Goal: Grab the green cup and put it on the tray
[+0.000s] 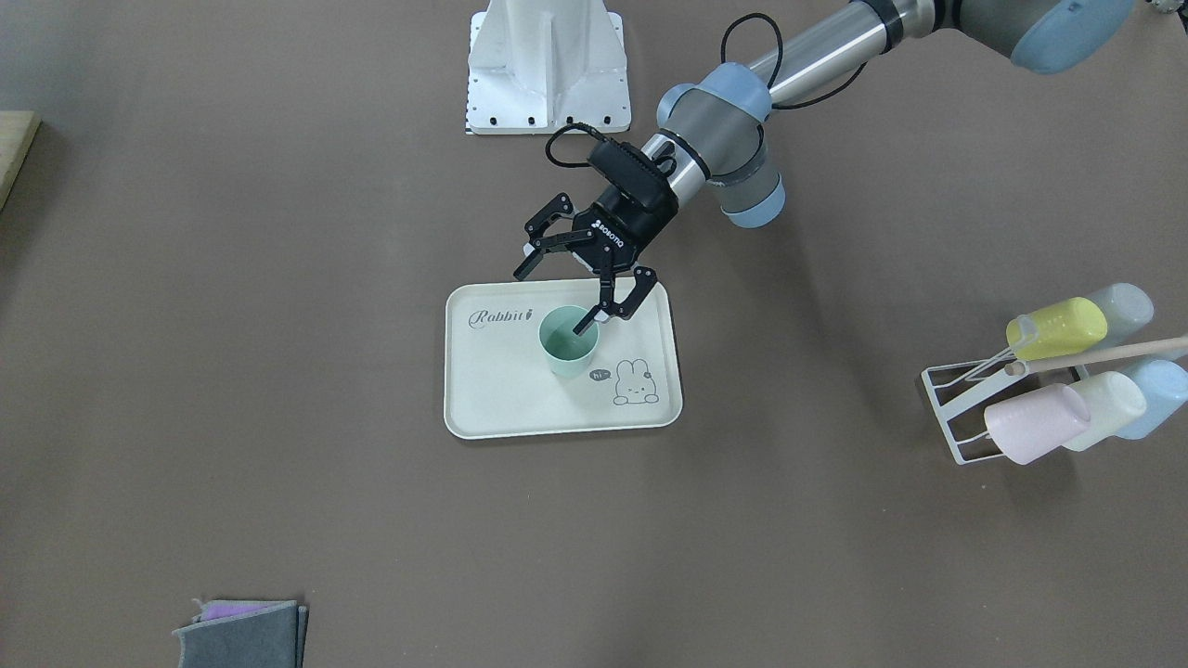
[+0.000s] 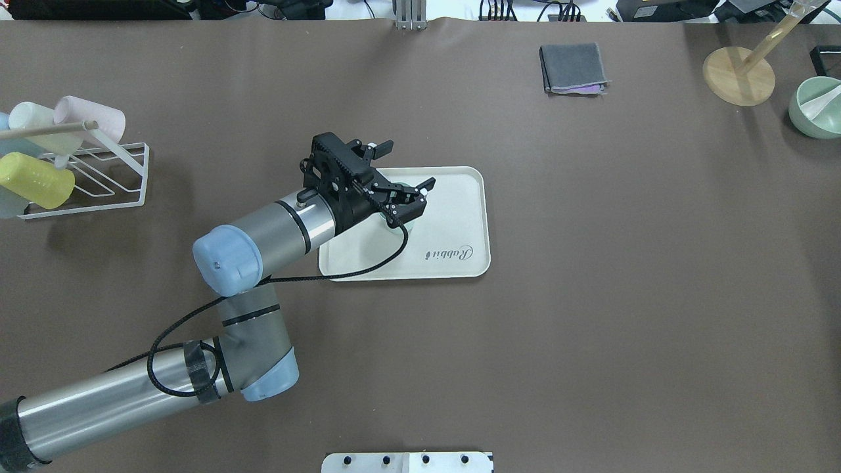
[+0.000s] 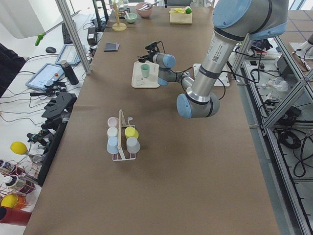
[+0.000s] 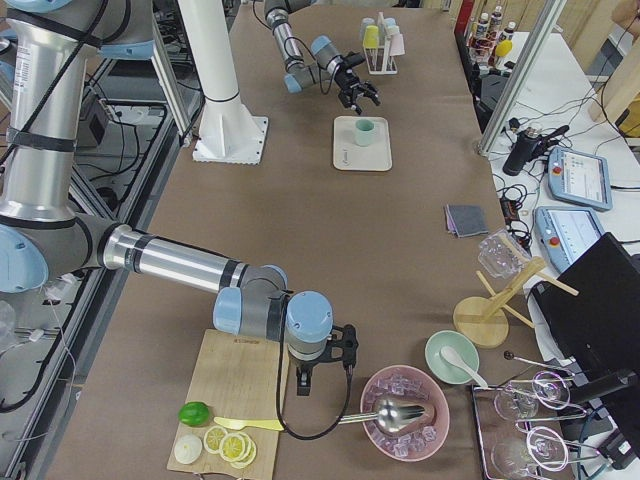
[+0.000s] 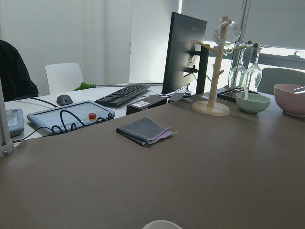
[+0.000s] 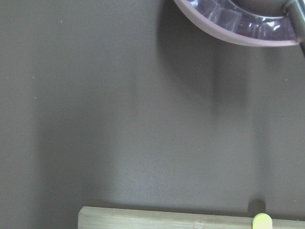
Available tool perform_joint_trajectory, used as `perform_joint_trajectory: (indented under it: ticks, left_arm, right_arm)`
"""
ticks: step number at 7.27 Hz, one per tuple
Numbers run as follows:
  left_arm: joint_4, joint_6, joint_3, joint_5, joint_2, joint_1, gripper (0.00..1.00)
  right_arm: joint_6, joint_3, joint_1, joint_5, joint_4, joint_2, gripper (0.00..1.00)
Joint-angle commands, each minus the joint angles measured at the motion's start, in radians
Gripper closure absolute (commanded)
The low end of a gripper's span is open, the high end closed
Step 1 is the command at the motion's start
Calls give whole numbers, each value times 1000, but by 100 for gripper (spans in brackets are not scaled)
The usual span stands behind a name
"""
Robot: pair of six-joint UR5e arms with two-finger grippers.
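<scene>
Left gripper [image 1: 551, 301] released, jaws spread wide, poised over green cup [image 1: 568, 345] — mint, matte, handleless, tapered, upright — near centre of tray [image 1: 501, 385], cup mostly hidden behind gripper overhead, right gripper [image 4: 322, 362] far off, open and empty.

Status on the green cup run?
Left gripper open, over the tray. Right gripper: open. Green cup upright on tray. Nothing blocking.
</scene>
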Motion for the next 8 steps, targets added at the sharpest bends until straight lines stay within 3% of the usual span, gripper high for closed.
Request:
perform_joint_trajectory:
  ticks: [1,3,5,6,7,8]
  left_arm:
    - [228,-2,-81,-104,-24,-137,2]
    - [458,-2,-123,-390,-24,-323,2]
    - [792,-23,-274,-586,-7,-383,2]
    - [883,-36,-336,-624,4,-383,2]
    - [998,-36,-374,-725,27,-394,2]
    - [1034,-36,-390,-813,71,-434,2]
  right_arm:
    - [0,0,0,1,0,1,0]
    - [0,0,0,1,2,0,0]
    - [0,0,0,1,2,1,0]
    - [0,0,0,1,3,1,0]
    - [0,0,0,1,3,1,0]
    - [0,0,0,1,3,0,0]
